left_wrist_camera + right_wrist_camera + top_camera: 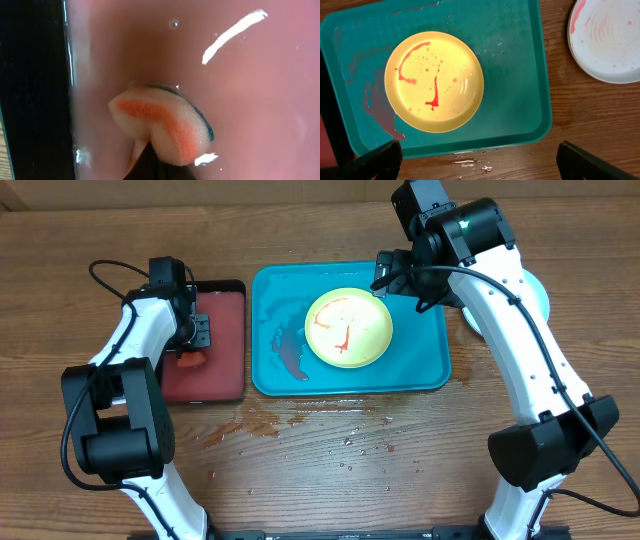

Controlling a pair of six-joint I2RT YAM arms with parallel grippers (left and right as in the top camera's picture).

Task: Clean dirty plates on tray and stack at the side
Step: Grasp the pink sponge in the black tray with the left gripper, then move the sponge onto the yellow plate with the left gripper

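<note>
While the yellow-green plate (348, 328) lies in the middle of the turquoise tray (420, 370) with red sauce streaked across its centre, we judge the task well short of finished: this plate is neither wiped nor moved. One white plate (610, 37) sits off the tray on the bare counter (570, 130) to the right, so the side pile is begun, though faint pink marks show on it and we cannot make out a third plate anywhere. The left gripper (197, 335) is down in the black-rimmed tray (220, 375) of reddish water, clamped on a sauce-stained sponge (165, 125). The right gripper (385, 280) hovers above the turquoise tray's far right corner with its jaws wide apart and nothing between them. Sauce smears on the tray floor and splashes on the counter show too
</note>
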